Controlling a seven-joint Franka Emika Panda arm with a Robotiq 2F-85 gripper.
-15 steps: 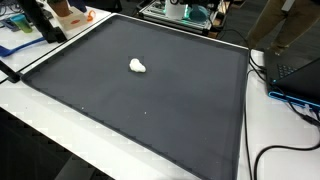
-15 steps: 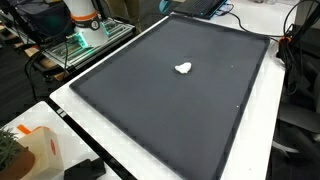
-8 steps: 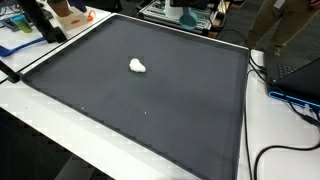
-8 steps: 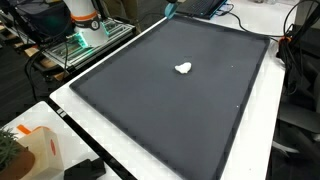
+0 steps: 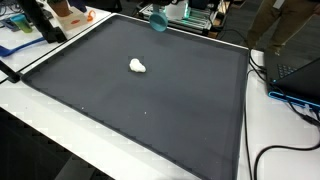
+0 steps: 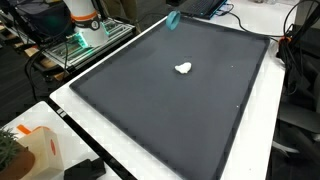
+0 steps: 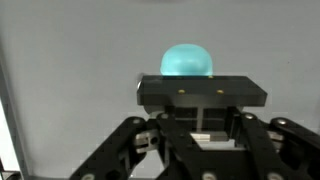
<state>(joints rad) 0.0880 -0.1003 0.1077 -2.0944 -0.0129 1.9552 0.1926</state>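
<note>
In the wrist view my gripper [image 7: 200, 88] is part shut, and a teal rounded cup [image 7: 187, 61] sticks out just past its black fingertips, seemingly held there. That teal cup [image 5: 158, 19] hangs in the air over the far edge of the dark mat [image 5: 150, 115] in both exterior views, again the teal cup [image 6: 173, 20] above the mat [image 6: 170, 115]. Almost nothing of the gripper shows in those views. A small white lump [image 5: 137, 66] lies alone on the mat, well away from the cup, also seen as the white lump [image 6: 183, 69].
The mat covers a white table [image 5: 40, 125]. A laptop and black cables [image 5: 295, 75] sit at one side. An orange and white robot base [image 6: 85, 20] stands on a rack beyond the table. An orange and white box [image 6: 30, 148] is at a corner.
The teal cup has moved left and a little down in the first exterior view, and down from the top edge in the second, to over the mat's far edge. The white lump has not moved.
</note>
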